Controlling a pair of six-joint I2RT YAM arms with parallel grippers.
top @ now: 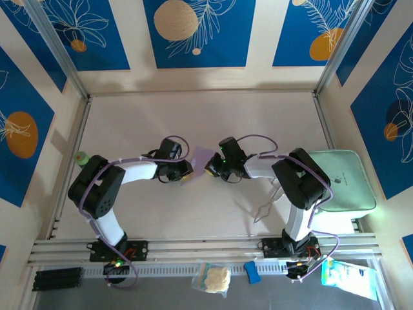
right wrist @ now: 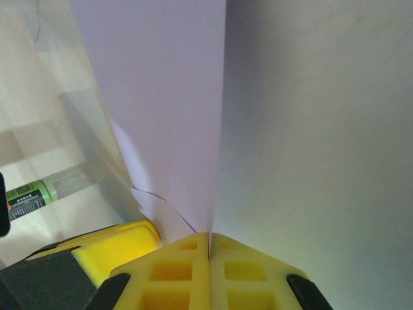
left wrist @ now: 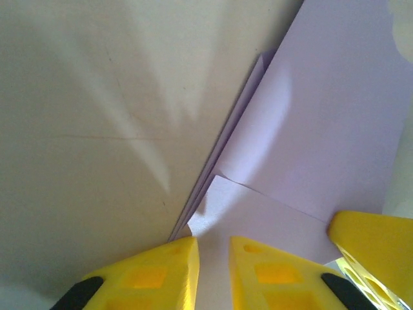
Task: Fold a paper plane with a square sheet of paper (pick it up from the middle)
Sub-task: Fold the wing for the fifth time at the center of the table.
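the paper sheet (right wrist: 161, 116) looks matt, the plastic fingers (right wrist: 258, 274) smooth and moulded.

Lavender paper amid yellow, black, white and blue

The square sheet of paper (top: 201, 158) is plain pale lavender, with no print. The left gripper (left wrist: 214, 258) and right gripper (right wrist: 208, 244) have bright yellow fingers backed with black. The left arm (top: 135, 171) and right arm (top: 261, 166) are white and black, with purple cables (top: 258, 137). The table (top: 258, 116) is cream. The wall panels (top: 200, 32) are deep blue with white line-drawn leaves and orange or tan discs. The tray (top: 348, 194) is pale mint green. A cylinder (right wrist: 29, 194) has a green label.
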